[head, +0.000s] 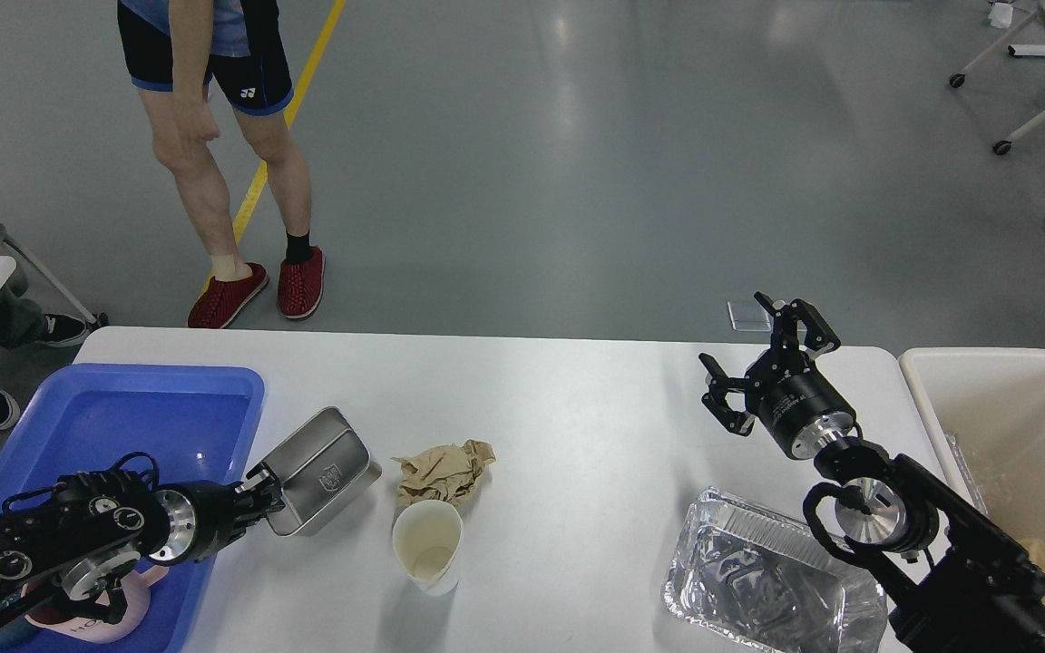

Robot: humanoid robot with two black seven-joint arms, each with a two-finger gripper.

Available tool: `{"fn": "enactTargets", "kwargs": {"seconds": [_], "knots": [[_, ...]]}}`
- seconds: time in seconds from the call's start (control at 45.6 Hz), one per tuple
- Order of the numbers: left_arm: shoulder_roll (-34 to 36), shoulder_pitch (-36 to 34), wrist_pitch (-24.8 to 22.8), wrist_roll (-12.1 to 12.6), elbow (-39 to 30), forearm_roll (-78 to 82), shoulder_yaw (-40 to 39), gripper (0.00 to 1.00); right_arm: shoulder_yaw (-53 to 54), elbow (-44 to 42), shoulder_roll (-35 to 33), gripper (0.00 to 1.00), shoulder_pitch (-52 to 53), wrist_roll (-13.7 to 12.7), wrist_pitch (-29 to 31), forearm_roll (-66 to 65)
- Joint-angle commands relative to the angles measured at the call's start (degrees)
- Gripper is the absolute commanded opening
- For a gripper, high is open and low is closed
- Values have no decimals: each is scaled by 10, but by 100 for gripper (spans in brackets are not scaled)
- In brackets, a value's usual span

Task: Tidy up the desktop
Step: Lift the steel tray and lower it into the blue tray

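The white desktop (pixel 577 426) fills the lower half of the head view. My left gripper (pixel 261 490) is shut on the near-left rim of a small metal tray (pixel 323 472) and holds it tilted, its far end raised off the desktop. A crumpled brown paper (pixel 443 472) and a paper cup (pixel 428 544) lie just right of the tray. A foil container (pixel 772 585) lies at the lower right. My right gripper (pixel 763 367) is open and empty above the desktop's right part.
A blue plastic tray (pixel 114 426) with a pink mug (pixel 101 621) sits at the left. A beige bin (pixel 1012 435) stands off the right end. A person (pixel 214 136) stands beyond the far edge on the left.
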Motion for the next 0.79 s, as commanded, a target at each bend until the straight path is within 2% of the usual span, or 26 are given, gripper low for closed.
{"fn": "enactTargets", "kwargs": {"seconds": [0.0,0.11,0.219,0.351,0.592,0.767], "knots": [[29,-7,-9,2,-20,-1,-4,1,0,0,0,100,0,0,0,0],[77,-31,-34,1,-77,1,-2,1,0,0,0,100,-1,0,0,0],[147,-47,-70,0,-163,6,-5,1,0,-2,0,100,0,0,0,0],[222,-80,-86,2,-235,6,-6,1,-1,-2,0,100,0,0,0,0],[383,-119,-162,1,-305,4,-26,1,0,-2,1,100,-2,0,0,0],[482,-124,-242,-5,-321,-2,-99,1,0,-2,1,100,-4,0,0,0]]}}
